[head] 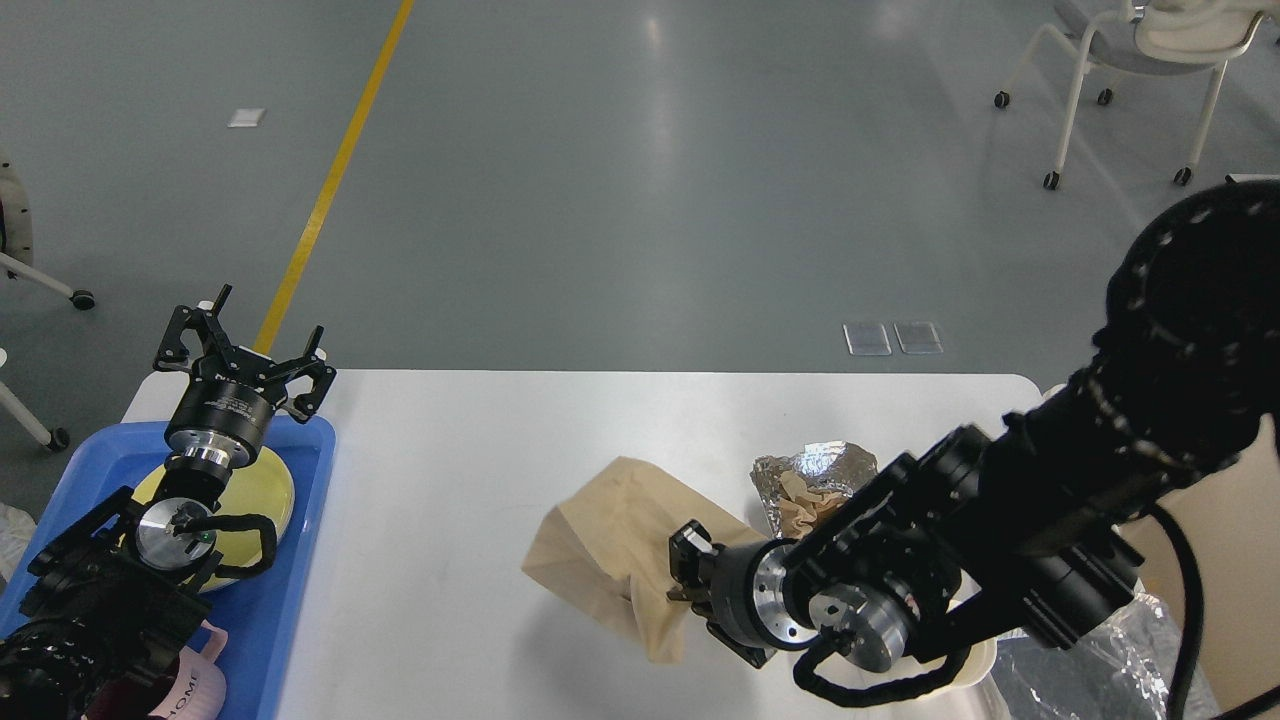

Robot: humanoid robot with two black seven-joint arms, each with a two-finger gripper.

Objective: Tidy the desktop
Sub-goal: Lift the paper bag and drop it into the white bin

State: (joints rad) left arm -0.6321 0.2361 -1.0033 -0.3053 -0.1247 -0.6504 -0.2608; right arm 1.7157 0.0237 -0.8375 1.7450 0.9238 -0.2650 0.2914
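Note:
The white desktop (480,450) spans the view. My right gripper (681,573) is shut on the right edge of a brown paper bag (605,540) and holds it tilted, its left part hanging just over the table. Behind it lies crumpled silver foil (815,468) with wadded brown paper in it. My left gripper (246,347) is open and empty, above the far edge of the blue tray (295,560).
The blue tray holds a yellow plate (262,488) and a pink mug (196,690), partly hidden by my left arm. A sheet of crumpled silver foil lies at the lower right, beside a beige surface (1225,540). Chairs stand on the floor beyond.

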